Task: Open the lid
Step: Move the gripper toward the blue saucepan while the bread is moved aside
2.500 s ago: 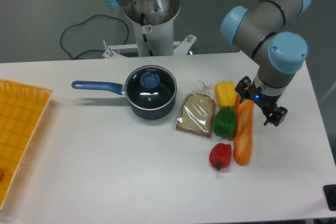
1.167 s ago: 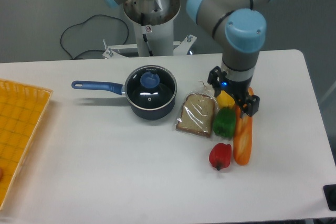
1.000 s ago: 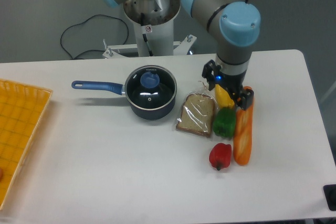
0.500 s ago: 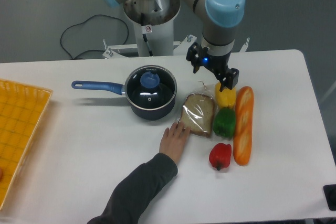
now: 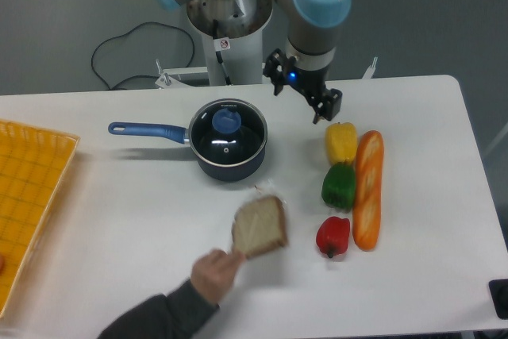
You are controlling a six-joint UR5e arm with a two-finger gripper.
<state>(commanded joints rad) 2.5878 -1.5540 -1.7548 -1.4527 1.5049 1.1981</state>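
Observation:
The lid (image 5: 228, 134) is round clear glass with a thin metal rim and a blue knob (image 5: 226, 121). It lies shut on the dark blue saucepan (image 5: 230, 166), whose long blue handle (image 5: 146, 129) points left. My gripper (image 5: 302, 92) hangs above the table to the right of the pan and a little behind it. It is open, with nothing between its fingers, and is apart from the lid.
A person's hand (image 5: 213, 270) holds a bagged bread slice (image 5: 259, 226) in front of the pan. Yellow (image 5: 341, 142), green (image 5: 339, 185) and red (image 5: 333, 236) peppers and a baguette (image 5: 367, 190) lie at right. A yellow basket (image 5: 28, 204) sits at the left edge.
My gripper has travelled from over the baguette leftward and back toward the pan. A person's arm came in, took the bagged bread and pulled it toward the front.

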